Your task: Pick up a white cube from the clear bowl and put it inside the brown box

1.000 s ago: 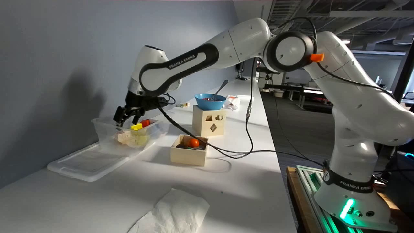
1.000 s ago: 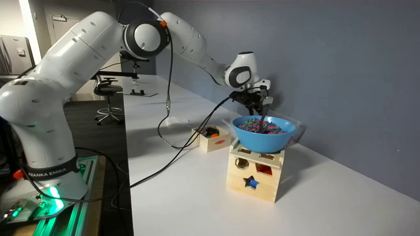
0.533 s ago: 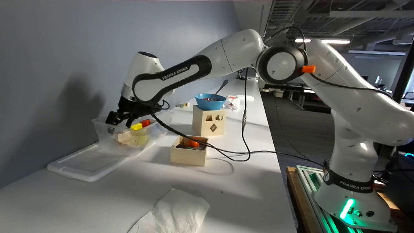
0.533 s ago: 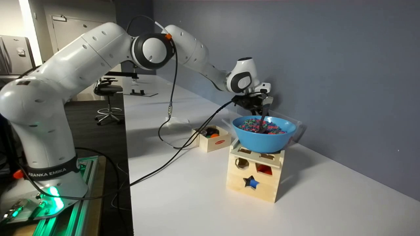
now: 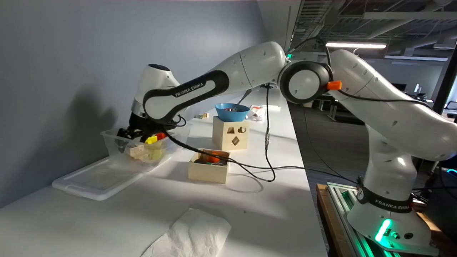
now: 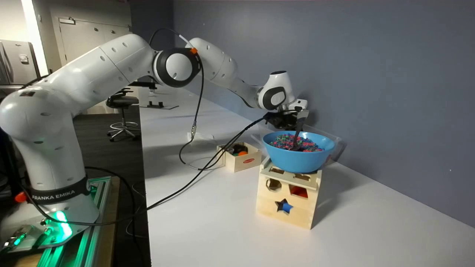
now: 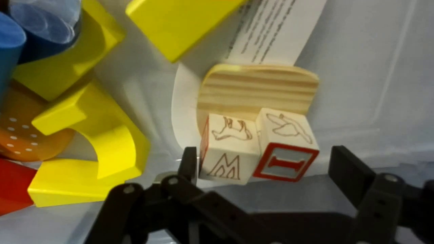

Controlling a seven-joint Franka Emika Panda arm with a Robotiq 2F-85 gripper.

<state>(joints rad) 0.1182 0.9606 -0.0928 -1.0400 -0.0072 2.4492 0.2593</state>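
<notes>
Fingers (image 7: 352, 178) of the black Robotiq gripper (image 7: 265, 164) stand wide apart, tips down inside the see-through tub (image 5: 116, 152), with nothing clamped between them. Across that gap lie two white toy cubes (image 7: 252, 145), side by side, touching or nearly so, lined up along the closing direction. By the finger at the left of the wrist view sits the animal cube (image 7: 230, 149), so near that I can't tell whether they touch; its neighbour, the bird cube (image 7: 286, 144), leaves a clear space before the opposite finger. So the pair sits off-centre, and closing straight from here would, I judge, catch both. If one alone is wanted, the gripper probably needs to shift or turn first. Room looks tight for that: a striped wooden block (image 7: 257, 88) shows against or under the cubes, and a yellow arch block (image 7: 115, 145) lies past the finger nearest the animal cube. How deep the tips reach beside the cubes I can't make out. Near the tub, outside it, waits the low wooden box (image 5: 207, 174).
</notes>
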